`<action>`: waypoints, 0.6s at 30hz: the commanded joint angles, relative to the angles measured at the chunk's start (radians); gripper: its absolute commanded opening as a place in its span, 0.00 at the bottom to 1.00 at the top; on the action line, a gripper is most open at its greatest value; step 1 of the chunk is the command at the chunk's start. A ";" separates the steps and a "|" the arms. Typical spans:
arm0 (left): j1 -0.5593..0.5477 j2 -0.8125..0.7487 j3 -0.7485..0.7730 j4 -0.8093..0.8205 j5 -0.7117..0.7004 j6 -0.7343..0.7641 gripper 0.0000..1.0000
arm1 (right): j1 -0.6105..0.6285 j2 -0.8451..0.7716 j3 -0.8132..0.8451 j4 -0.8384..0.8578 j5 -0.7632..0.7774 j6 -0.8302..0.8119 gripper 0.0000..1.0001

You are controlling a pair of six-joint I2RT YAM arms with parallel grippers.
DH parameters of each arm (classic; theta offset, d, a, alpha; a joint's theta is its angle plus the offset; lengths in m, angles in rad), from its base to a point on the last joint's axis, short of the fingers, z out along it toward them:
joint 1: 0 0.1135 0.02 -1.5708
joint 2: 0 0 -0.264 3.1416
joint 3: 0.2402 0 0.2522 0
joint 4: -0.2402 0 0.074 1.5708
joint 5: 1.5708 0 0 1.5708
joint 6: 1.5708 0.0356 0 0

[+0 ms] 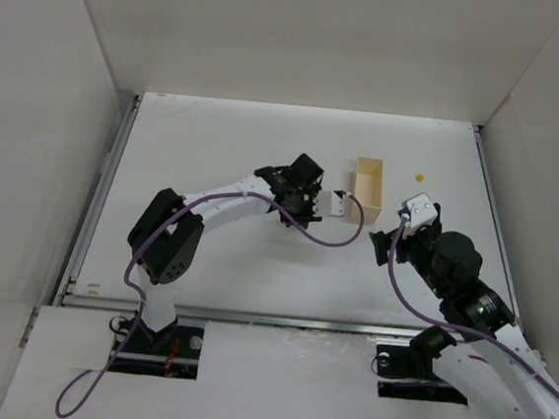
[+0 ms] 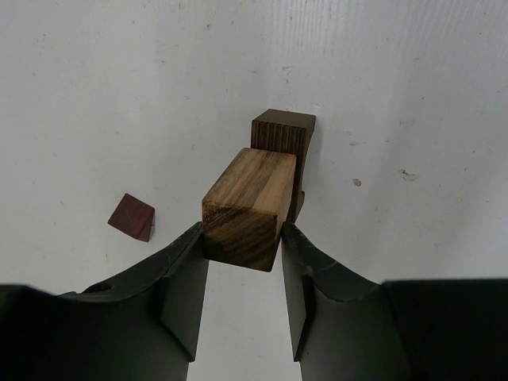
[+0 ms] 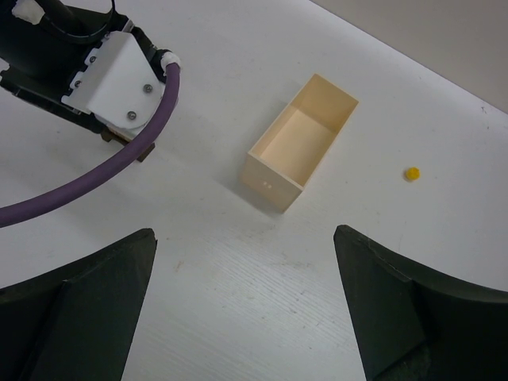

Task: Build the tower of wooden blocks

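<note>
Left wrist view: the left gripper [image 2: 242, 238] is clamped on a pale block [image 2: 244, 202], with the block's near end-grain face towards the camera. The block's long axis runs level and straight away from the fingers. Its far end points at the tower [image 2: 282, 131], a dark stack standing on the table [image 2: 95, 79]. Whether block and tower touch I cannot tell. In the top view this spot lies just left of the box [image 1: 369, 188], hidden under the gripper. A red wedge [image 2: 131, 216] lies apart to the left. The right gripper [image 3: 244, 232] hangs wide and empty near the box, with the bead [image 3: 412, 173] beyond.

Three risks, as I judge them:
- Pushing forward could shove the narrow stack over.
- Letting go with the block overhanging could tip it off.
- An uneven finger release could drag it askew.
</note>
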 commanded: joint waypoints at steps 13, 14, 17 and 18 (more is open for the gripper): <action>0.006 -0.014 0.020 -0.097 0.047 0.009 0.39 | -0.002 -0.005 -0.009 0.034 -0.007 -0.001 0.99; 0.006 -0.014 0.020 -0.097 0.047 0.009 0.41 | -0.002 -0.005 -0.009 0.034 -0.007 -0.001 0.99; 0.006 -0.014 0.011 -0.072 0.016 -0.008 0.42 | -0.002 -0.005 -0.009 0.034 -0.007 -0.001 0.99; 0.006 -0.014 0.011 -0.072 0.016 -0.017 0.42 | -0.002 -0.005 -0.009 0.034 -0.007 -0.001 0.99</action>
